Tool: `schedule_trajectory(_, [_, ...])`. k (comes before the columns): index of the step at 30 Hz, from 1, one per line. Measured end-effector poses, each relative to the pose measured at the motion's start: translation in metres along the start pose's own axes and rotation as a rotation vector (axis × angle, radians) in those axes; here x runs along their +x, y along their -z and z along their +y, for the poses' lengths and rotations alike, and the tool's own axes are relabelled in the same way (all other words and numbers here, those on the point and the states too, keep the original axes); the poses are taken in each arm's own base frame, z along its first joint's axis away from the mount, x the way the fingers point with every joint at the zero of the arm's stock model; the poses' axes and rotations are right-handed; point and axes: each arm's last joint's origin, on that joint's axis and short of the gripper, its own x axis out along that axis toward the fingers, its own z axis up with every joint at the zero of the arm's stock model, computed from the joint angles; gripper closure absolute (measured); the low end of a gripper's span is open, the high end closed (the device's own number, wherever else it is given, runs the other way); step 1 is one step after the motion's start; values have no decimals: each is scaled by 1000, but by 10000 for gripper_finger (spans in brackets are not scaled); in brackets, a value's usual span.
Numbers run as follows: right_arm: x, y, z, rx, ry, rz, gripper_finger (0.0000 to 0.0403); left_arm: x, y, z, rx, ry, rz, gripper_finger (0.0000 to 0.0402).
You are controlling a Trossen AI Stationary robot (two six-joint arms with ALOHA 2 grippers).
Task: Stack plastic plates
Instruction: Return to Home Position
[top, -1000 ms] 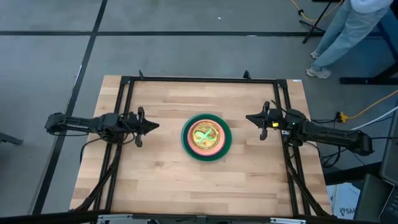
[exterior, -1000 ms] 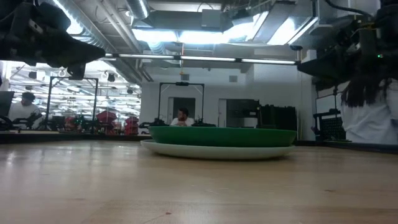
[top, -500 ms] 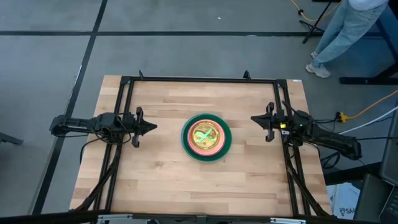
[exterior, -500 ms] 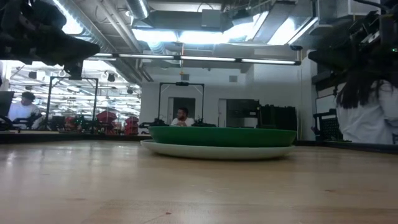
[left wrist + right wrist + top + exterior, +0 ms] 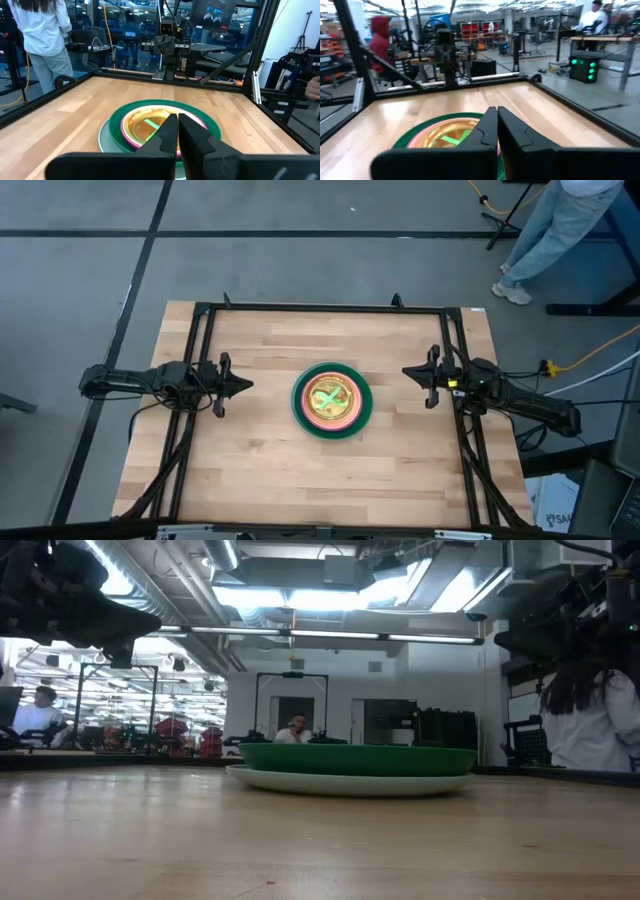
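Note:
The plastic plates (image 5: 331,401) sit nested in one stack at the table's middle. The dark green plate is outermost from above, with magenta, peach and orange rings and lime green at the centre. In the low view the dark green plate (image 5: 357,758) rests on a pale plate (image 5: 350,783) lying on the wood. My left gripper (image 5: 249,383) hovers left of the stack, shut and holding nothing. My right gripper (image 5: 405,370) hovers right of the stack, also shut and holding nothing. Both wrist views show the stack (image 5: 159,127) (image 5: 447,134) past touching fingertips.
A black frame (image 5: 320,309) runs around the tabletop, with rails along the left and right sides. Bare wood lies on all sides of the stack. A person (image 5: 560,220) stands beyond the far right corner; others (image 5: 42,42) show in the room behind.
My right gripper has drawn back a little toward the table's right edge, away from the stack. My left arm has barely shifted. The stack has stayed in place.

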Motion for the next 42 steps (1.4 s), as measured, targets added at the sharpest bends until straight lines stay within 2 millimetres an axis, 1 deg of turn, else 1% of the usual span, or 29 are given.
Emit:
schedule_trajectory(9, [0,2,-4,56,150,14,400,0,0,0,1,0,0,394])
schedule_trajectory(42, [0,4,-5,61,150,27,400,0,0,0,0,0,-1,394])
